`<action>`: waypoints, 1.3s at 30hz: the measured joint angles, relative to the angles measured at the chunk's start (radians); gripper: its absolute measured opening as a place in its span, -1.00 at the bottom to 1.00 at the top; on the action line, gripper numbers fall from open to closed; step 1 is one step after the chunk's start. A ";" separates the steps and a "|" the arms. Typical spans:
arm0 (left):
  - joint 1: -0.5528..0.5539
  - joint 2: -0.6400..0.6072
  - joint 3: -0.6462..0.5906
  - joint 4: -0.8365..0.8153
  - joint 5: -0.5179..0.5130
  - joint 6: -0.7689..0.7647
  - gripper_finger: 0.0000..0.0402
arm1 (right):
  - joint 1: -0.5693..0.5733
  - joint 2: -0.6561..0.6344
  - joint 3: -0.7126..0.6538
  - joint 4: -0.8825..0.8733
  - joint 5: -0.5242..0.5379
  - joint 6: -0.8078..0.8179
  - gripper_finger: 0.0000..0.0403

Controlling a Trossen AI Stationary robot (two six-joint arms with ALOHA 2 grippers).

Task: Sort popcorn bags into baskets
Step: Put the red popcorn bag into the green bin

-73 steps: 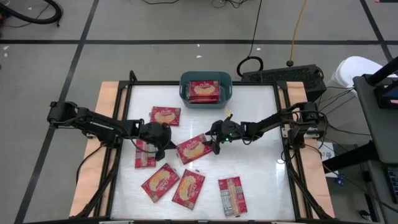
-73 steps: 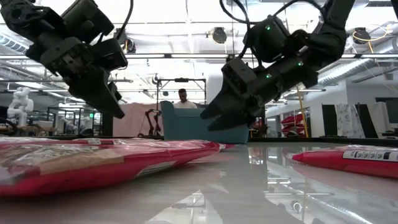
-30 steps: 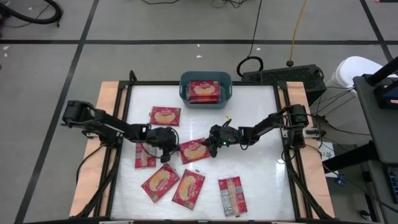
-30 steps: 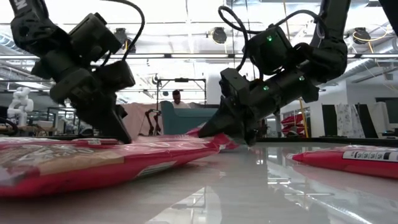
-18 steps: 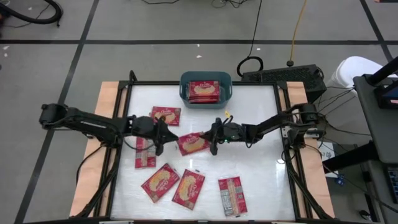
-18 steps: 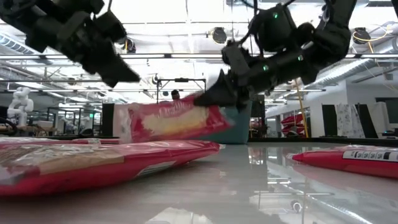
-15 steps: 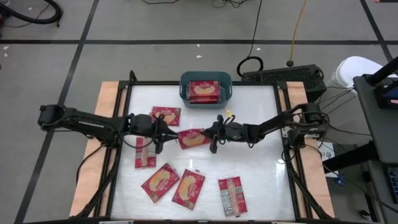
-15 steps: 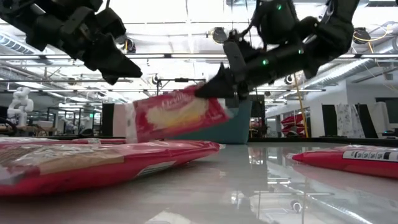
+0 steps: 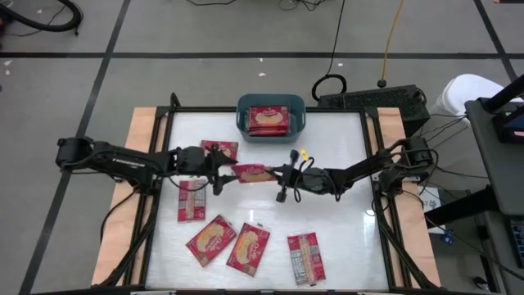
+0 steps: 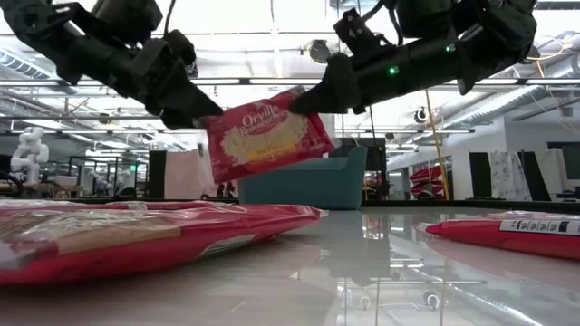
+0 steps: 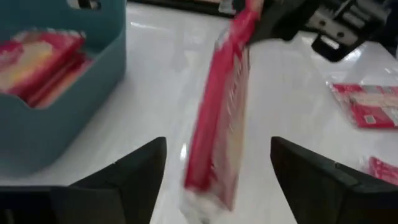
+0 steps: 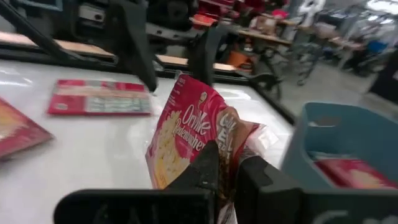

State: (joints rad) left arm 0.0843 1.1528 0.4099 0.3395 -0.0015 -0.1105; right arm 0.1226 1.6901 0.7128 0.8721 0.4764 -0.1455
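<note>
One popcorn bag (image 9: 252, 173) aloft, long axis between both arms
Pinched by right gripper (image 9: 278, 174); left gripper (image 9: 219, 170) spread wide at far end; teal bin (image 9: 271, 131) just beyond.

The raised popcorn bag (image 10: 267, 134) is red with a yellow popcorn picture and white lettering. The packets lying on the white glossy table (image 9: 344, 238) are red too: most show a yellow-orange panel (image 9: 211, 240), while the one near the table's front edge (image 9: 304, 257) shows a grey-white printed panel. The basket (image 9: 271, 104) at the table's far edge is teal-blue and holds red packets (image 9: 268, 120). Both arms are black; the table's side strips (image 9: 144, 131) are pale wood.
</note>
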 joint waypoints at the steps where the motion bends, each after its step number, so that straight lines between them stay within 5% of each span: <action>1: 0.005 0.012 0.000 0.003 0.014 0.001 0.42 | 0.004 0.000 0.000 0.002 0.016 -0.017 -0.96; 7: 0.017 0.048 0.000 0.061 0.029 0.012 -0.01 | 0.013 0.000 0.000 0.006 0.025 -0.057 -0.96; 15: 0.043 0.051 0.001 0.130 0.117 0.060 -0.89 | 0.013 -0.019 0.000 0.006 0.022 -0.066 -0.96; 22: 0.092 0.052 0.098 0.039 0.178 0.090 -0.88 | 0.016 -0.122 0.000 -0.118 0.052 -0.021 -0.90; 31: 0.149 0.052 0.435 -0.381 0.186 0.310 -0.91 | 0.066 -0.295 0.000 -0.518 0.377 0.177 -0.33; 39: 0.289 0.105 0.644 -0.512 0.220 0.438 -0.94 | 0.105 -0.391 -0.001 -0.906 0.413 0.475 -0.06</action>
State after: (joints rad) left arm 0.3732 1.2581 1.0539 -0.1723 0.2180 0.3271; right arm 0.2271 1.2987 0.7120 -0.0338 0.8896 0.3296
